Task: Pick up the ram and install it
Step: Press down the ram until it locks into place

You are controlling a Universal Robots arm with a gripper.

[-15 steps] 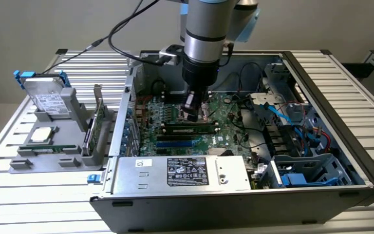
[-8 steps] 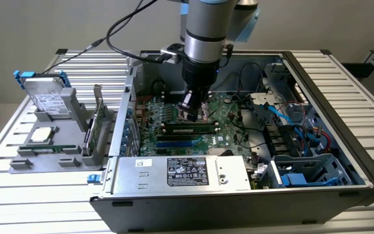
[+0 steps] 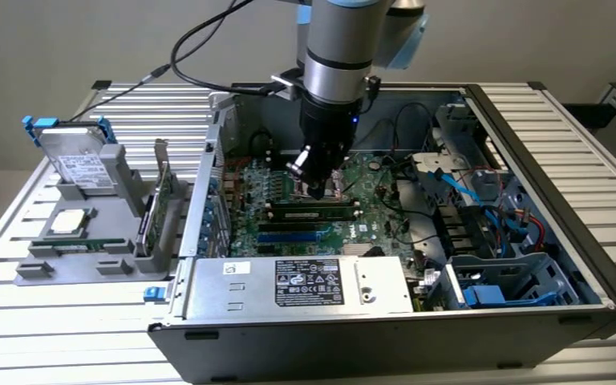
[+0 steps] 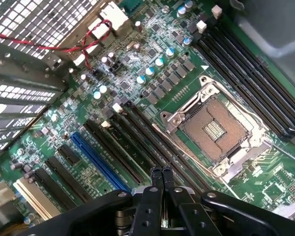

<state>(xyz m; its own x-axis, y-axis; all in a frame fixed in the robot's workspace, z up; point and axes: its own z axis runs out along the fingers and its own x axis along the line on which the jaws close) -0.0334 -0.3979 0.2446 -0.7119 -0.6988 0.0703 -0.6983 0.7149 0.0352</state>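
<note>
One ram (image 3: 310, 213) stick lies along a motherboard (image 3: 286, 192) slot inside the open computer case (image 3: 522, 241), just under the gripper (image 4: 162, 172), whose fingers are pressed together and empty. Seating it well likely means pressing down squarely, evenly along its length. The case also holds a power supply (image 3: 302, 285) and cables

Plain grey wall (image 3: 94, 40), ribbed metal slat table (image 3: 565, 144), even light

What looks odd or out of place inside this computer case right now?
The processor socket on the motherboard sits bare, with no chip or cooler on it. The pincer hangs shut just above the board with nothing between its fingers. A ram stick already sits in its slot.
</note>
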